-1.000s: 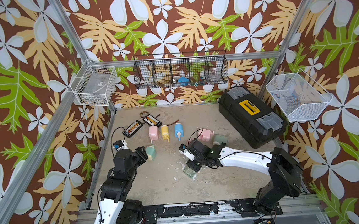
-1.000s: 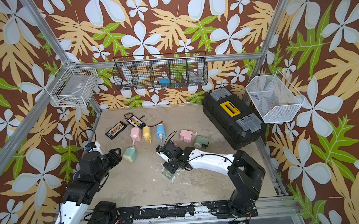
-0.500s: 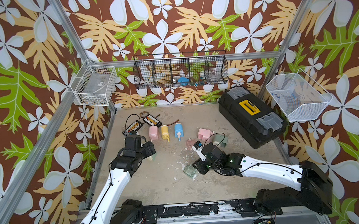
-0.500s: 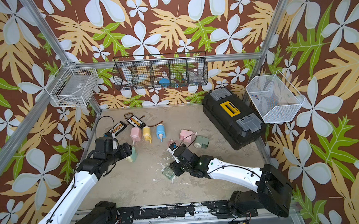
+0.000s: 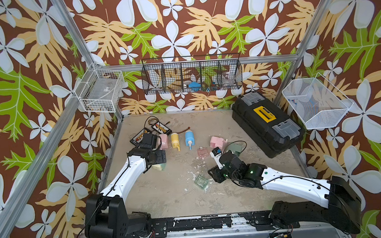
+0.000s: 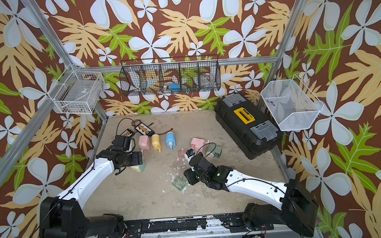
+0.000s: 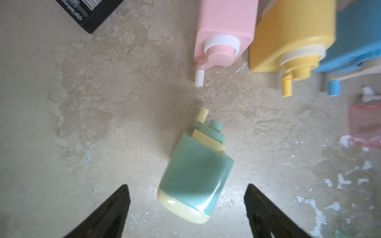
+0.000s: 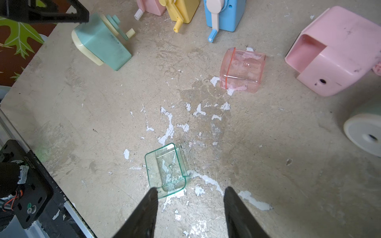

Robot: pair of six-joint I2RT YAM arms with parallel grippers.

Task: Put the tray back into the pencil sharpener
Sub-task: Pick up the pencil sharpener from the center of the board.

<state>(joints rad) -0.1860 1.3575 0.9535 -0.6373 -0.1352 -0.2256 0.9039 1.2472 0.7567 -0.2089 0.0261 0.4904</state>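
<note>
The clear green tray [image 5: 200,181] [image 6: 179,183] lies open side up on the table, alone. In the right wrist view the tray [image 8: 166,169] sits just ahead of my right gripper [image 8: 191,188], which is open; one fingertip overlaps its near corner and nothing is between the fingers. The mint green pencil sharpener [image 5: 159,167] [image 6: 140,167] lies on its side at the left, crank toward the back. My left gripper [image 7: 186,186] hangs over this sharpener [image 7: 195,173], open wide, with its cream end between the fingers and no contact visible.
A pink tray [image 8: 242,70] and an empty pink sharpener [image 8: 338,51] lie mid-table beside a round green one [image 8: 365,131]. Pink [image 7: 224,35], yellow [image 7: 292,37] and blue [image 7: 358,37] sharpeners line up behind. A black toolbox [image 5: 265,125] fills the back right.
My left arm reached forward over the green sharpener and its jaws opened wider. My right arm stretched out and drew back slightly from the green tray, jaws a little wider.
</note>
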